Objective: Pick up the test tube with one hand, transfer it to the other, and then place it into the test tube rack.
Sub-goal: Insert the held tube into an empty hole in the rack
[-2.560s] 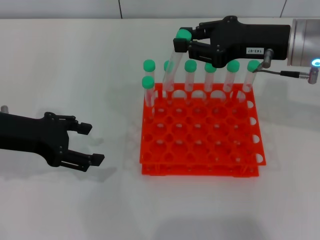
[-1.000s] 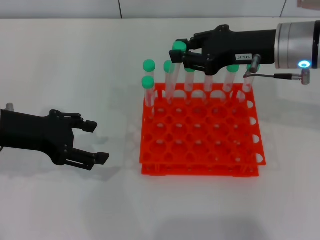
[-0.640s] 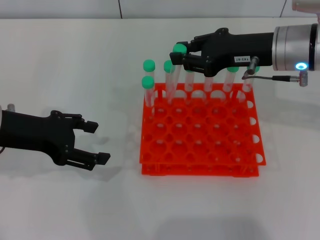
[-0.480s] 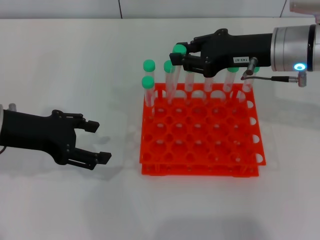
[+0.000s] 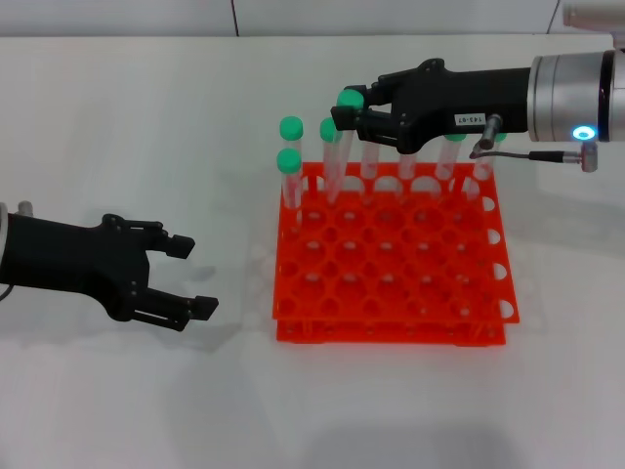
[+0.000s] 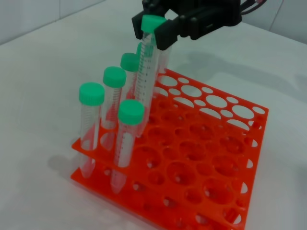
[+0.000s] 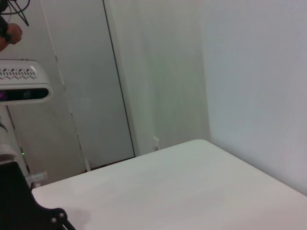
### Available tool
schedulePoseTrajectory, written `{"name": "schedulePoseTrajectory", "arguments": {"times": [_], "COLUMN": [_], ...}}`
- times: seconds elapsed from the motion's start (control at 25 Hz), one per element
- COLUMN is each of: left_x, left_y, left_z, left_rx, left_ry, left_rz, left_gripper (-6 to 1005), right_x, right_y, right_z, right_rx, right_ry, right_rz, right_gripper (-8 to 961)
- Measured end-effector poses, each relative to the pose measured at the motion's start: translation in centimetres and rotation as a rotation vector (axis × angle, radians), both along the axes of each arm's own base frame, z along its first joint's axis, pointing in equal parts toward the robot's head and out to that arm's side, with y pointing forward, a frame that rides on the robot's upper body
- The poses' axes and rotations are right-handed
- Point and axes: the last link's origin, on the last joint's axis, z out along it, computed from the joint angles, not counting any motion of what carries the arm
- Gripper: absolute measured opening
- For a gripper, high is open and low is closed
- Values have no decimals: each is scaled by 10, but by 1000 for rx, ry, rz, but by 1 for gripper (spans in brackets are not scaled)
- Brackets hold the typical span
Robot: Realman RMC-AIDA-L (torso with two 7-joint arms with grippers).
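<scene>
Nearest: bare white tabletop ran from the near edge up to the rack front; wide open room there.

Left end effector sat low over tabletop, left of the test tube rack, well apart from it. Fingers spread wide, nothing between them. Open strip of tabletop between it and rack's left edge.

Rack: orange, two tiers, grid of round holes. Near and middle rows open, no tubes in them. Right and front edges had clear tabletop beside them.

Far-left corner crowded. One green-capped tube stood in the left column, second row back; another tube just behind it. Back row carried more capped tubes across to the right, e.g. back-row tube, partly hidden by the right arm.

Right end effector reached in from the right, above rack's back row. Fingers closed on the test tube just under its green cap. Tube hung tilted, lower end down at rack's top tier among the back-left holes; cannot tell if the tip was inside a hole. In left wrist view it stood close to neighbouring tubes, little room either side.

Beyond rack: bare tabletop to the far wall.

Right wrist view showed wall, door, bare tabletop, a camera unit and part of an end effector.
</scene>
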Motion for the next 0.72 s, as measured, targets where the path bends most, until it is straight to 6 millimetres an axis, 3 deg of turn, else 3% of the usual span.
{"name": "schedulePoseTrajectory", "arguments": {"times": [0.72], "left_x": [0], "left_y": [2], "left_z": [-2], "left_rx": [3], "left_ry": [-4], "left_rz": [6], "left_gripper": [888], "right_x": [6], "right_y": [1], "right_z": [-7], "right_rx": [1], "right_ry": [-21], "right_rz": [-8], "right_gripper": [275]}}
